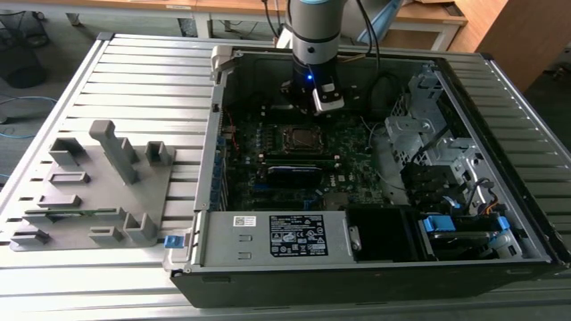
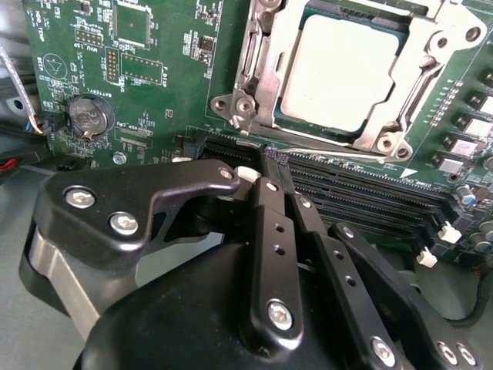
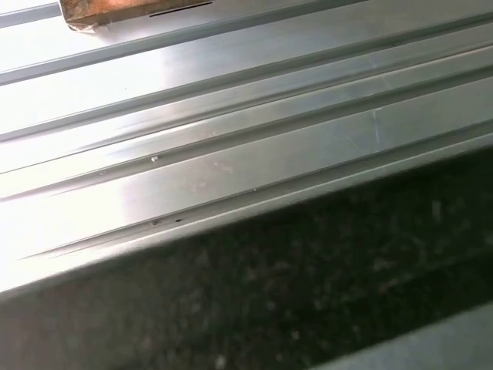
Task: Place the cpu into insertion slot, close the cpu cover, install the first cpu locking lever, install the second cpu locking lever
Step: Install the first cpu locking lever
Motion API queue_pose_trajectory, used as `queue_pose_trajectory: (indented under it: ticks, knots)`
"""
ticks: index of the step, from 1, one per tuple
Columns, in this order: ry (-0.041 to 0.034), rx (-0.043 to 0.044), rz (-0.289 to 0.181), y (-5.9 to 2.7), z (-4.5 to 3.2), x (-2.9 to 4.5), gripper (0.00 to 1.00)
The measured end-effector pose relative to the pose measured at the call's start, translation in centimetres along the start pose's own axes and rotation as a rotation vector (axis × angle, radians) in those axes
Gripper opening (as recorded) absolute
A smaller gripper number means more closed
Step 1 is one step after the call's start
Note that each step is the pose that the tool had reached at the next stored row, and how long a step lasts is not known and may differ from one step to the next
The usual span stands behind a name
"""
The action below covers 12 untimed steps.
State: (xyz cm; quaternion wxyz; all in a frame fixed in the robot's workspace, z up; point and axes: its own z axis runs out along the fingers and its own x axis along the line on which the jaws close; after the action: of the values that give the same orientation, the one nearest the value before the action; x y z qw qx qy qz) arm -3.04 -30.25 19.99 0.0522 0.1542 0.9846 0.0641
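An open computer case [image 1: 375, 267] lies on its side on a ribbed metal desk [image 1: 143, 80], and the arm reaches down into it from above. Inside the case sits a green motherboard [image 1: 348, 157], with a grey power supply [image 1: 277, 237] along the near wall and drive bays with blue tabs [image 1: 459, 224] toward the exterior view's right.

The cpu [image 2: 343, 69] lies flat in the insertion slot [image 2: 286, 117] near the middle of the board, its pale metal top facing up. The cpu cover [image 2: 262, 73] is down over it, framing the chip on all sides, with the chip showing through the square cut-out. A thin wire lever [image 2: 323, 146] runs along the edge of the socket nearest the memory slots [image 2: 362, 189], low against the board.

The end effector [image 2: 271, 163] hovers just beside that edge of the socket, over the memory slots; its black fingers [image 2: 266, 231] are pressed together with nothing between them, the tips close to the wire lever. Whether they touch it cannot be told. A round coin battery [image 2: 91, 116] sits on the board well apart from the socket.

On the desk at the exterior view's left stands a grey parts fixture [image 1: 93, 194] with several upright posts and recesses
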Motion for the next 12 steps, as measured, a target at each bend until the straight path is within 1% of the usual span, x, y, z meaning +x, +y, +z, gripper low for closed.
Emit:
queue_pose_trajectory:
  ticks: [5, 12]
  knots:
    - [-0.0004, 0.0008, 0.001, 0.19, 0.03, 0.06, 0.11]
    - [-0.0023, 0.0064, 0.001, 0.19, 0.03, 0.09, 0.11]
